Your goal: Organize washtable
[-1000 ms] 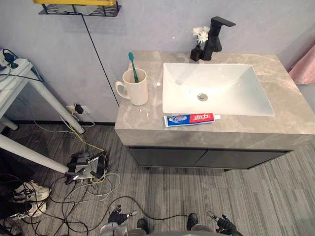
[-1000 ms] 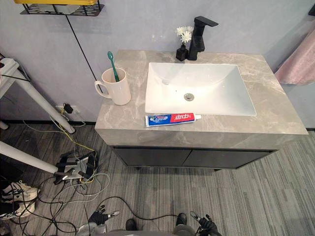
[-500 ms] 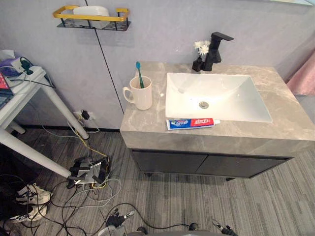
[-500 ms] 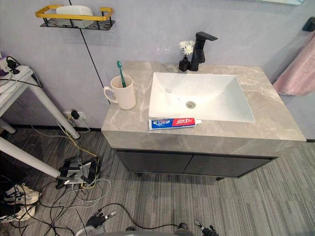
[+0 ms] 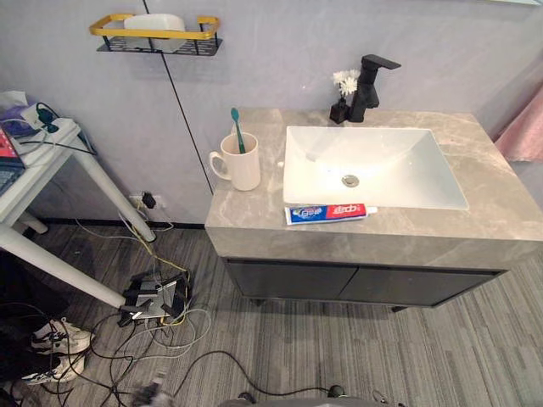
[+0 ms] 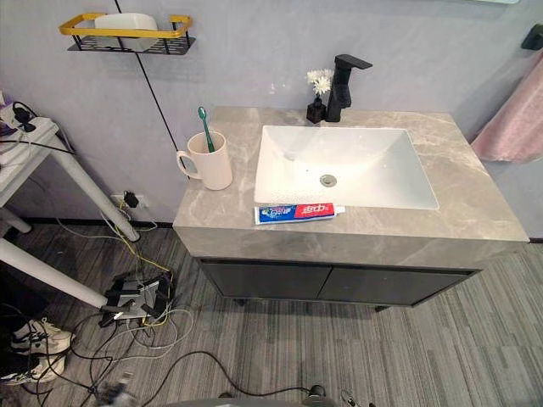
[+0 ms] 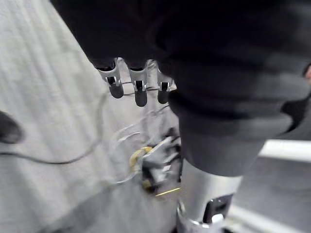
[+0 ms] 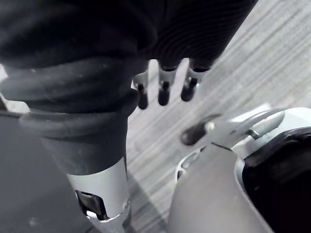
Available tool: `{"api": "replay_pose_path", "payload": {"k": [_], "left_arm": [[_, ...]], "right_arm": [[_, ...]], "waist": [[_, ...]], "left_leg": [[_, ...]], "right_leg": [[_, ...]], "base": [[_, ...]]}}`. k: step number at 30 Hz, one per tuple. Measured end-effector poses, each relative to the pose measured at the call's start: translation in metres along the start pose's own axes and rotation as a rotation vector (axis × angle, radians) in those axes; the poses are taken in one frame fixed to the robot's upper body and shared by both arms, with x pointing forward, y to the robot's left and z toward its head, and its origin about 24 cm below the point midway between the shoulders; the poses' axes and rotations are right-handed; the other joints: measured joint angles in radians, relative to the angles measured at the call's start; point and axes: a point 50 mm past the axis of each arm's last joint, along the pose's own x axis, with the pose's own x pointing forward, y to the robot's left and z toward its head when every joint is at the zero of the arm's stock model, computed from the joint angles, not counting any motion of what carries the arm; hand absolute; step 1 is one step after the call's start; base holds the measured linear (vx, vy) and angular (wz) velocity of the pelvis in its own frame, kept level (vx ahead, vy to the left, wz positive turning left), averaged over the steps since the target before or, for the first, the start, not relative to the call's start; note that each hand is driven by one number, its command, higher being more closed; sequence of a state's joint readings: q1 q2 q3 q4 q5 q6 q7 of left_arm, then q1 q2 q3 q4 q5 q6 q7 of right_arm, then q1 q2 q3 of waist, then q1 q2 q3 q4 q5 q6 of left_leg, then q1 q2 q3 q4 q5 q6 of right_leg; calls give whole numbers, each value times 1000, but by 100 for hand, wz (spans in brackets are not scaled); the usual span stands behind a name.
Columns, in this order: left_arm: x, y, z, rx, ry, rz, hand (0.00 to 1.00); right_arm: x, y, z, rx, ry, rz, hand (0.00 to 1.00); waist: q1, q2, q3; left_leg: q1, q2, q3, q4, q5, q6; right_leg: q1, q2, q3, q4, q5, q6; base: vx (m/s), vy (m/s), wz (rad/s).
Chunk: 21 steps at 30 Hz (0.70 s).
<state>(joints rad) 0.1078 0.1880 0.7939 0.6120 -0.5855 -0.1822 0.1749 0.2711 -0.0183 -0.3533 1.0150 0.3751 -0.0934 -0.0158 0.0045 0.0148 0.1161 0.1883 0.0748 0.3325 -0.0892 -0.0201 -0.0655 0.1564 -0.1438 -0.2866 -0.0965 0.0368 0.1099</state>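
Left hand [image 7: 140, 92] and right hand [image 8: 164, 90] hang low by the floor, fingers relaxed and empty, well apart from the worktop [image 5: 484, 157], toothpaste tube [image 5: 329, 213] lying along the basin's [image 5: 382, 170] front edge, toothbrush [image 5: 237, 129] standing in the mug [image 5: 243, 165]

Toothbrush [image 5: 236, 127] lower end hidden inside mug [image 5: 244, 163]; towel [image 5: 522, 136] at 3 o'clock and side table [image 5: 38, 157] at 9 cut by edges; cable clutter [image 7: 150, 167] beyond left hand [image 7: 140, 92] blurred

Soft, even room light, faint sheen on the white basin [image 5: 407, 174].
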Motion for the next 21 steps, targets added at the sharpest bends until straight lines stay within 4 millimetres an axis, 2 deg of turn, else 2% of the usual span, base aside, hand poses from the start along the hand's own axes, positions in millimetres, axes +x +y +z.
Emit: {"api": "replay_pose_path", "payload": {"k": [1, 2, 4, 5, 7, 10, 12, 13, 15, 16, 18, 21], "left_arm": [[4, -14, 32, -31, -133, -33, 0], [5, -20, 46, -44, -193, -52, 0], [1, -39, 97, -74, -404, -115, 0], [-2, -44, 107, -88, -446, -129, 0], [-16, -66, 141, -111, -605, -200, 0], [-38, -93, 170, -57, -757, -327, 0], [-72, -131, 191, 75, -940, -526, 0], [-80, -140, 195, 98, -978, -581, 0], [-112, -171, 201, 142, -1093, -780, 0], [-120, -178, 201, 140, -1112, -830, 0], [-150, -202, 199, 165, -1186, -1015, 0], [-179, -223, 194, 181, -1240, -1204, 0]], "right_arm": [[-2, -3, -2, -14, 0, 0, 0], [-3, -5, -4, -18, 2, -3, 0], [-4, -8, -7, -42, 13, 6, 0], [-5, -9, -8, -44, 16, 9, 0], [-6, -11, -12, -46, 28, 10, 0], [-7, -13, -15, -45, 38, 23, 0], [-8, -15, -18, -35, 48, 32, 0], [-8, -16, -18, -31, 50, 32, 0], [-9, -21, -21, -9, 63, 25, 0], [-9, -22, -21, -5, 64, 20, 0], [-9, -26, -21, 17, 66, 19, 0], [-9, -30, -19, 14, 68, 12, 0]], "waist": [[10, 2, -9], [11, 2, -15], [11, 11, -34], [11, 13, -39], [13, 8, -58], [15, 2, -63], [15, 3, -65], [15, 5, -66], [13, 16, -72], [12, 18, -73], [10, 23, -76], [5, 36, -78]], "left_leg": [[-1, 0, 0, 0, 0, 0], [-1, 0, -1, 0, 0, 0], [-5, 1, -1, -1, -2, -2], [-6, 2, -1, 0, -5, -3], [-7, 4, -3, 1, -8, -8], [-12, 9, -12, 10, -8, -7], [-31, 11, -27, 22, -8, -8], [-34, 11, -29, 24, -8, -8], [-35, 10, -32, 26, -8, -8], [-36, 10, -32, 27, -8, -8], [-39, 9, -34, 31, -8, -8], [-52, 8, -39, 39, -8, -7]], "right_leg": [[-1, 0, 0, 0, 0, 0], [-1, 0, -2, 0, 0, -1], [2, 0, -4, 0, -2, -3], [2, 0, -4, 0, -3, -3], [2, 0, -6, 0, -5, -5], [2, 1, -8, 0, -6, -7], [-5, 3, -12, 2, -7, -8], [-6, 3, -13, 2, -7, -8], [-6, 6, -13, 2, -7, -8], [-6, 7, -13, 2, -7, -8], [-9, 6, -13, 4, -7, -8], [-25, 6, -14, 8, -7, -8]], "base": [[0, 0, 0], [-35, -18, 3], [-37, -16, 3], [0, 0, 0], [0, 0, 0], [-5, -8, 3], [-13, -26, 14], [-10, -24, 9], [0, 0, 0], [0, 0, 0], [0, 0, 0], [-2, -2, 2]]}}
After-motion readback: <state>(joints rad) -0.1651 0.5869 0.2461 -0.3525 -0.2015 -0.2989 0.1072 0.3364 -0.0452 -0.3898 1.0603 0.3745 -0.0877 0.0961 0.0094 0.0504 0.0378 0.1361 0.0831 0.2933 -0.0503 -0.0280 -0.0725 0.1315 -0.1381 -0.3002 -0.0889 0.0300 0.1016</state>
